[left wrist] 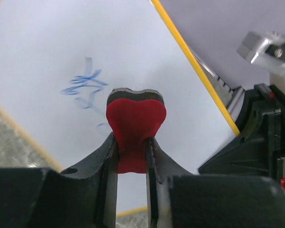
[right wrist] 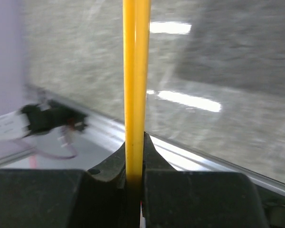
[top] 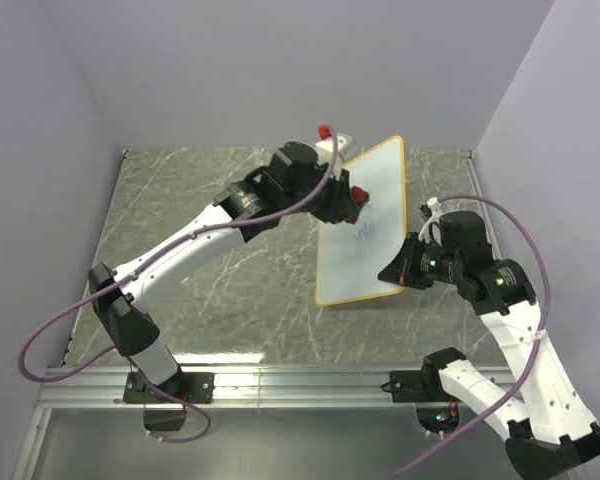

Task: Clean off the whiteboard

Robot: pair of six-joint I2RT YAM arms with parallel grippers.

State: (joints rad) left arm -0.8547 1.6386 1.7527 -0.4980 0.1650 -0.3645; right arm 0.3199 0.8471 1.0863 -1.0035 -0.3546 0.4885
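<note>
The whiteboard point(top: 365, 225), white with a yellow-orange rim, is held up off the table, tilted. Blue scribbles point(top: 363, 232) mark its middle; they also show in the left wrist view point(left wrist: 83, 88). My right gripper point(top: 400, 270) is shut on the board's right edge; in the right wrist view the yellow rim point(right wrist: 135, 71) runs edge-on between the jaws. My left gripper point(top: 348, 205) is shut on a small red eraser point(left wrist: 135, 126) with a dark felt face, held over the board just beyond the scribbles.
The marbled grey table point(top: 220, 250) lies below. A metal rail point(top: 280, 380) runs along the near edge. Grey walls enclose the left, back and right. A small white and red object point(top: 330, 135) shows behind the left wrist.
</note>
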